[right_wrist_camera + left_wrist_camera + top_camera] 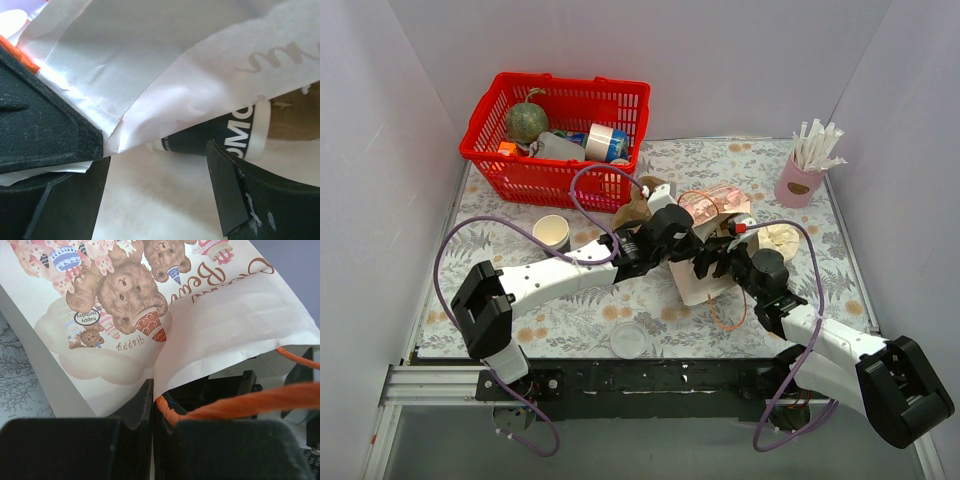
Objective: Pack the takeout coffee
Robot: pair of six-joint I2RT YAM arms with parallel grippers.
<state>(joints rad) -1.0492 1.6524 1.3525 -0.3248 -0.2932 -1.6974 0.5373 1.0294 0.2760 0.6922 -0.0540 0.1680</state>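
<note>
Soft, even light is falling from overhead, keeping the table (550, 320) bright and throwing only faint shadows under the arms. The white walls are taking on a slight lilac tint. In the left wrist view the left fingers (60, 450) and the orange handle (260, 402) are blurring, while the paper bag (225, 315) is showing crisp. In the right wrist view the bag's paper is glaring nearly white, the right fingers (45, 130) are sitting in shadow, and the takeout coffee (215, 135) is looking slightly soft.
</note>
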